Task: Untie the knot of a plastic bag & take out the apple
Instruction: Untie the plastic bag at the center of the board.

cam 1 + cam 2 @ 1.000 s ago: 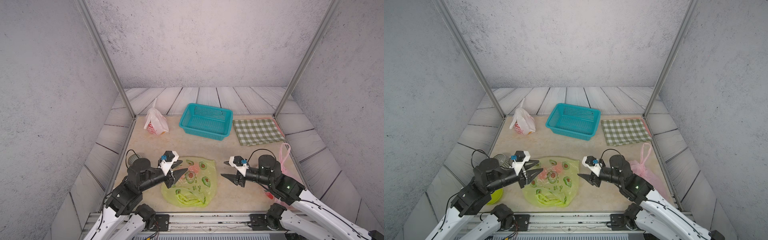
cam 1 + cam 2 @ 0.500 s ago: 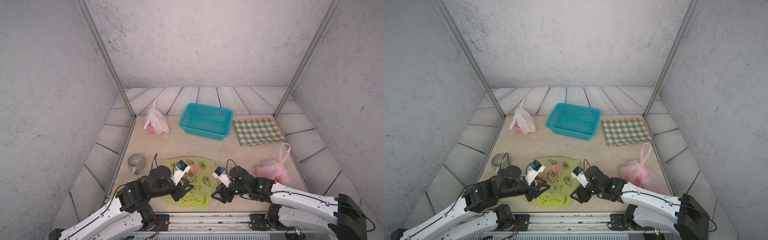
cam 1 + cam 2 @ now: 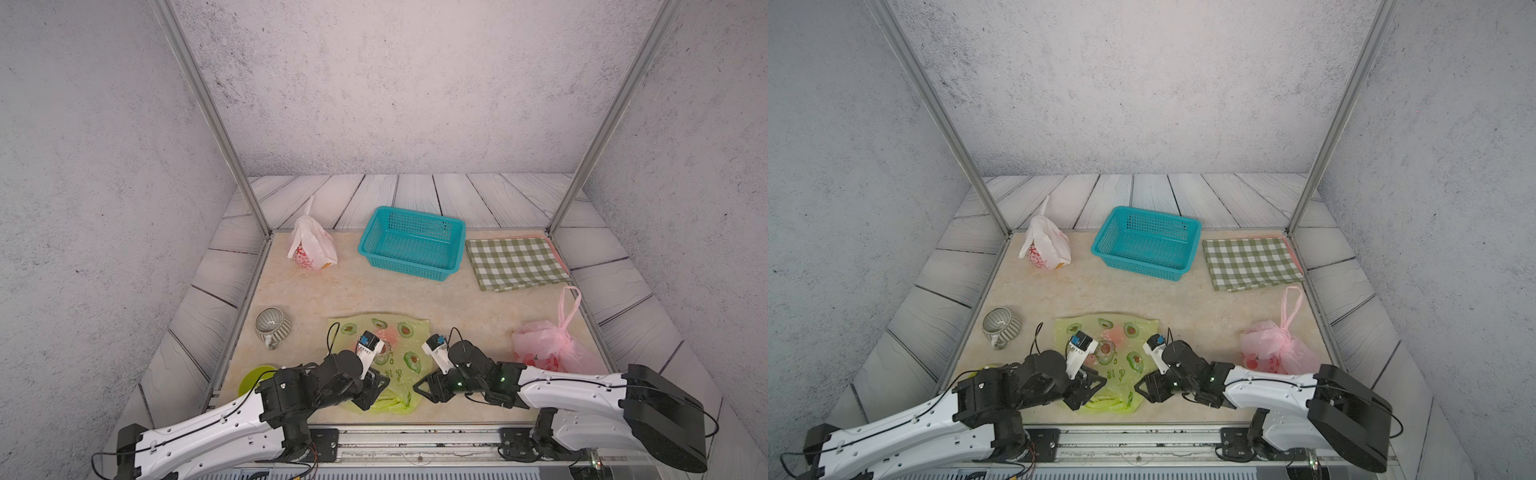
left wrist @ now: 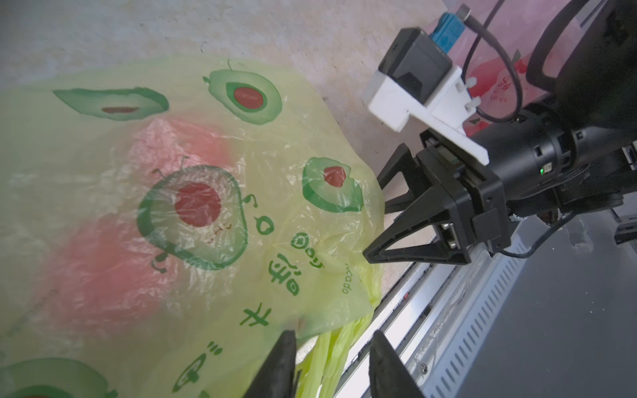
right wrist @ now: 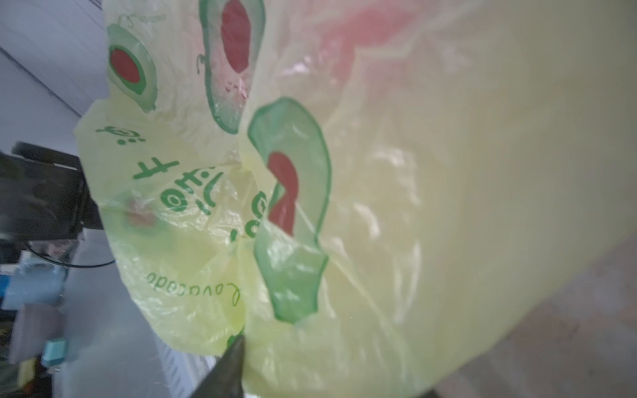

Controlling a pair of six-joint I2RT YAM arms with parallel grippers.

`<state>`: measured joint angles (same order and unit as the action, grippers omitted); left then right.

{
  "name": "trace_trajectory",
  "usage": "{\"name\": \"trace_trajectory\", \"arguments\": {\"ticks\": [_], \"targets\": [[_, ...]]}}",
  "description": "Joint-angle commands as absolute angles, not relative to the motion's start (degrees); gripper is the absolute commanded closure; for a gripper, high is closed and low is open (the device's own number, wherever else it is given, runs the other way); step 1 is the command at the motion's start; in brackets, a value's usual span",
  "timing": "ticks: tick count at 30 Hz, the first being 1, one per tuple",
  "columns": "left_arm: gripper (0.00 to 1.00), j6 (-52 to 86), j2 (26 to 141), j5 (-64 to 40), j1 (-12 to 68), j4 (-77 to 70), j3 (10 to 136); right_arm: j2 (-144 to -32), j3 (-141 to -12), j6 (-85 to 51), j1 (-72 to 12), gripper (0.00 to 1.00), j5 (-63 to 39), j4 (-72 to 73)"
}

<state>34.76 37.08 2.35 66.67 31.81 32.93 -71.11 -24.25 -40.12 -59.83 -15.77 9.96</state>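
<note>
Left gripper (image 4: 332,363) hangs low over the near end of the yellow-green bag (image 3: 409,332), its 2 fingers parted and held above the bunched handle strands (image 4: 327,348). The right gripper (image 4: 372,218) is parted too. Its 2 fingers stand either side of the bag's right edge, the lower tip touching the plastic beside the printed lettering, with nothing clamped.

What the move turns on is how the bag lies. It is flat on the surface (image 3: 374,295) between both arms, with its long axis running from the closed far end toward the robot. The handles and neck are at the near end, just beside the metal rail (image 3: 415,430), so the tied end points at the grippers. The left gripper is nearer, since the strands lie below its fingers. The right gripper sits off to the side of the neck. The likely next move is for the right to close on the bag's edge.

The bag is thin, translucent, crinkled film with green avocado prints and green lettering. The apple (image 4: 103,262) shows through it as a soft red blur in the bag's middle, beyond the neck. I cannot make out the knot itself. The strands are a bright crumpled bundle, and it is not visible whether they are tied tight or loose.
</note>
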Motion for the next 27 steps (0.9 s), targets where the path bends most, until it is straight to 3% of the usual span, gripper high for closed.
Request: {"name": "trace_trajectory", "arguments": {"ticks": [1, 2, 6, 13, 19, 27], "targets": [[0.62, 34.2, 35.4, 7.4, 66.9, 31.2, 32.7, -71.9, -28.0, -41.9, -60.0, 0.78, -15.7, 13.1], [0.62, 33.7, 34.7, 8.6, 66.8, 31.4, 32.8, -71.5, -29.8, -40.5, -60.0, 0.86, -15.1, 10.7], [0.52, 30.9, 34.1, 13.3, 66.7, 33.5, 35.4, -69.8, -39.3, -32.9, -57.7, 1.0, -11.2, -4.0], [0.48, 20.8, 43.9, 12.2, 65.9, 36.0, 42.8, -71.5, -46.6, -28.7, -44.3, 1.0, -21.8, -13.6], [0.44, 18.1, 57.8, 23.1, 65.9, 40.5, 50.4, -73.4, -48.6, -26.8, -43.2, 1.0, -29.6, -15.1], [0.34, 10.2, 65.1, 27.5, 65.9, 33.2, 51.9, -73.5, -46.8, -27.9, -43.2, 0.99, -36.7, -13.0]]}}
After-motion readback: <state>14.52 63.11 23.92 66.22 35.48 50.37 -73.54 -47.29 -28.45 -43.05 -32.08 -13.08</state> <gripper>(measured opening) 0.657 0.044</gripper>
